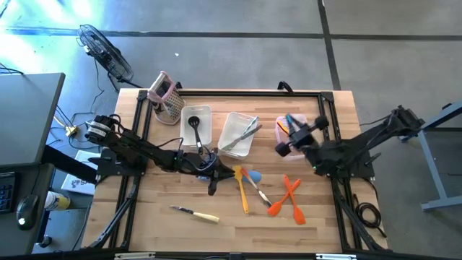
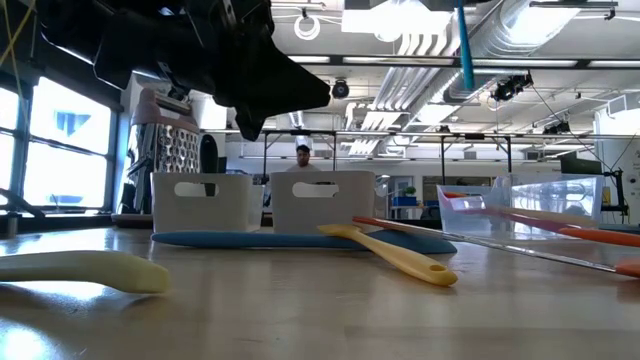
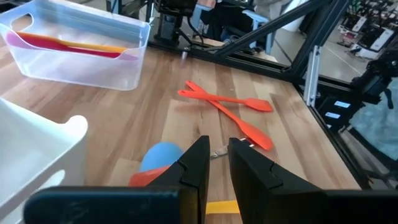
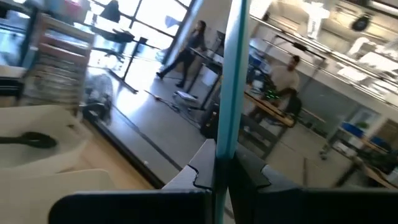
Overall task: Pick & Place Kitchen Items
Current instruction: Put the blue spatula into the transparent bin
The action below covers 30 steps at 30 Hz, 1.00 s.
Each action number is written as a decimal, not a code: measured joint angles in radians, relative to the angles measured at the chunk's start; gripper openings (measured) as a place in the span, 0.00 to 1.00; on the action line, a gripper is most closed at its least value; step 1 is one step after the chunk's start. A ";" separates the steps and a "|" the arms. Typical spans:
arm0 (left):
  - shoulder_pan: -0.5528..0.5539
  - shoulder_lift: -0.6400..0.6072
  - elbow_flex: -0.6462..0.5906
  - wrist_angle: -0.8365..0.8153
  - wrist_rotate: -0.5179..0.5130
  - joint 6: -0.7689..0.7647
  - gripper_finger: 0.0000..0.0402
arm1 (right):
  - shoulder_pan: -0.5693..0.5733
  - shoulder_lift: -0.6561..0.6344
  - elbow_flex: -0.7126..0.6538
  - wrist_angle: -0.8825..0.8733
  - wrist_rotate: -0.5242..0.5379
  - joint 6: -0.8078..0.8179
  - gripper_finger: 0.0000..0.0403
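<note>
A teal-handled utensil (image 4: 231,74) is clamped between the closed fingers of the right gripper (image 1: 291,137) and is held raised over the right-hand clear bin (image 1: 281,124), in which red and orange utensils (image 3: 62,45) lie. The left gripper (image 1: 213,178) is held low over the middle of the table (image 1: 144,224), its fingers (image 3: 198,163) set narrowly apart with nothing seen between them. Just beyond those fingers lie a blue spatula (image 1: 254,176) and a yellow spatula (image 1: 241,189); two crossed orange spatulas (image 1: 290,195) lie farther right. A small knife (image 1: 195,213) lies alone near the front edge, with bare wood around it. A black ladle (image 1: 195,127) rests in the left bin (image 1: 186,115), and other utensils (image 1: 244,133) in the middle bin (image 1: 229,123).
</note>
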 joint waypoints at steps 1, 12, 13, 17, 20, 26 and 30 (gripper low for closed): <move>0.000 0.000 0.000 0.000 0.000 -0.002 0.14 | 0.000 0.016 0.000 -0.006 -0.027 0.022 0.02; -0.001 0.000 0.000 -0.001 0.025 -0.023 0.14 | -0.146 0.118 -0.001 -0.515 -0.671 0.757 0.02; -0.001 0.000 0.000 -0.001 0.025 -0.024 0.14 | -0.161 0.128 -0.001 -0.554 -0.683 0.778 0.02; -0.001 0.000 0.000 -0.008 0.025 -0.024 0.14 | -0.215 0.134 0.056 -0.766 -0.745 0.856 0.02; -0.001 0.000 0.000 -0.014 0.024 -0.022 0.14 | -0.241 0.133 0.166 -0.994 -0.767 0.924 0.02; 0.001 0.000 0.000 -0.020 0.019 0.007 0.14 | -0.265 0.134 0.383 -1.299 -0.870 0.997 0.02; 0.001 0.000 0.000 -0.020 -0.006 0.013 0.14 | -0.292 0.134 0.463 -1.455 -0.877 1.012 0.02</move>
